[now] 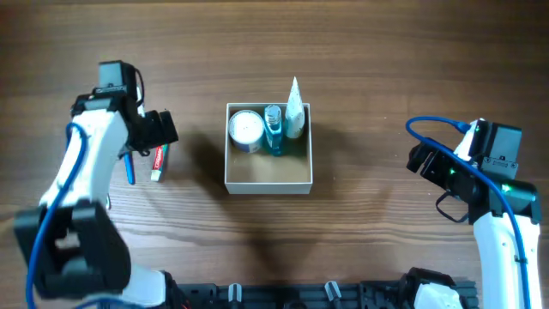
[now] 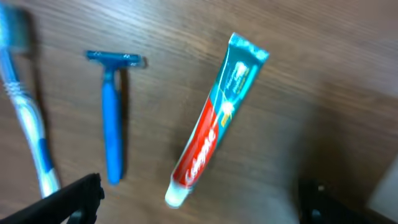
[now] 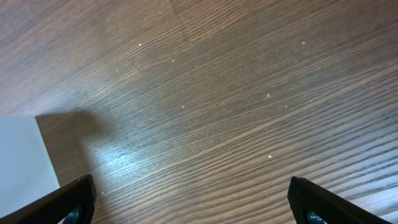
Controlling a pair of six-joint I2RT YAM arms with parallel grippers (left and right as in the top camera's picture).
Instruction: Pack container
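The container [image 1: 268, 171], a square white-walled box with a tan inside, sits mid-table. Its far half holds a round white-lidded jar [image 1: 246, 129], a blue bottle [image 1: 274, 129] and a white tube [image 1: 295, 112]. A red and teal toothpaste tube [image 1: 159, 161] and a blue razor [image 1: 129, 166] lie on the table to its left. My left gripper [image 1: 163, 129] is open and empty above them. In the left wrist view the toothpaste [image 2: 214, 121], the razor [image 2: 112, 115] and a blue-white toothbrush [image 2: 28, 106] lie ahead of the open fingers [image 2: 200, 205]. My right gripper [image 1: 425, 160] is open and empty, right of the container.
The right wrist view shows bare wood between the open fingers [image 3: 189, 202] and a white corner of the container [image 3: 22, 155] at the left edge. The near half of the container shows bare tan cardboard.
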